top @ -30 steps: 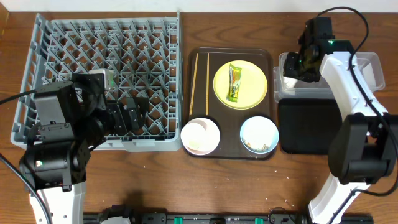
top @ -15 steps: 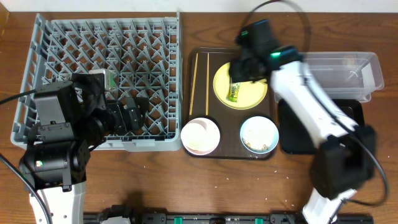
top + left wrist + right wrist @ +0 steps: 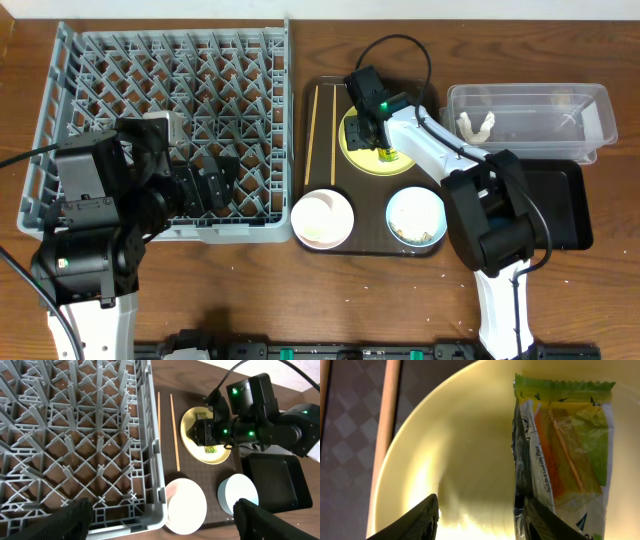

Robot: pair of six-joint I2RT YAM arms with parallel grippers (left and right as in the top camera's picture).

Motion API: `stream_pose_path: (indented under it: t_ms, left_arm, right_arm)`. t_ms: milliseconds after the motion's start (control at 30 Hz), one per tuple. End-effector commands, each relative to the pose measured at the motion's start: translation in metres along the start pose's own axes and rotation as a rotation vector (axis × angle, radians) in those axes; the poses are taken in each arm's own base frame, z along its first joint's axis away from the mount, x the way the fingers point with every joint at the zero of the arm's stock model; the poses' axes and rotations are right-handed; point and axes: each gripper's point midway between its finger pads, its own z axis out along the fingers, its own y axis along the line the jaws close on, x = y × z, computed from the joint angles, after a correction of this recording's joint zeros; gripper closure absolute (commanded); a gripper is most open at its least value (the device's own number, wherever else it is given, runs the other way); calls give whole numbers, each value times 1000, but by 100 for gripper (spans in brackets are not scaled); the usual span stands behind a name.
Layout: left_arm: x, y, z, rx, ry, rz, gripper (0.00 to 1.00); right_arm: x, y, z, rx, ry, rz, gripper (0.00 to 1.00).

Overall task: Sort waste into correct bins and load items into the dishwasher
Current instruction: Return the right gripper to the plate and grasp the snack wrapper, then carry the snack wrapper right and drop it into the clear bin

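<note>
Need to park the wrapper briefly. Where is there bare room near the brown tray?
Bare: the black tray, right of the blue bowl, and the table strip in front of the brown tray. Crowded: the brown tray itself, carrying chopsticks, yellow plate, white bowl and blue bowl, with the right gripper open low over the plate.

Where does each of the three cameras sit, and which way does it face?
Overhead: fixed above the table, looking straight down on the dish rack and tray; the left arm and right arm show.
Left wrist: on the left arm above the rack's corner, facing down toward the yellow plate; its tool's fingers fill the bottom corners.
Right wrist: close above the plate, facing down at the wrapper; its fingers flank the bottom edge.
Shared: overhead and left wrist both show the right tool over the plate.
</note>
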Motion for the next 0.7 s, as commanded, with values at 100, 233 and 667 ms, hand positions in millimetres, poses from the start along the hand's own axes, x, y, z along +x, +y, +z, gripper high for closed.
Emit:
stream_pose_path:
  t_ms: [100, 233, 667]
  left_arm:
    - [-3, -3, -3, 7, -9, 18, 9]
    - [-3, -3, -3, 7, -9, 17, 9]
    - [-3, -3, -3, 7, -9, 17, 9]
  right_arm:
    - [0, 3, -15, -42, 9, -12, 54]
    - [-26, -3, -58, -63, -84, -6, 57]
    - [-5, -42, -17, -3, 33, -33, 51]
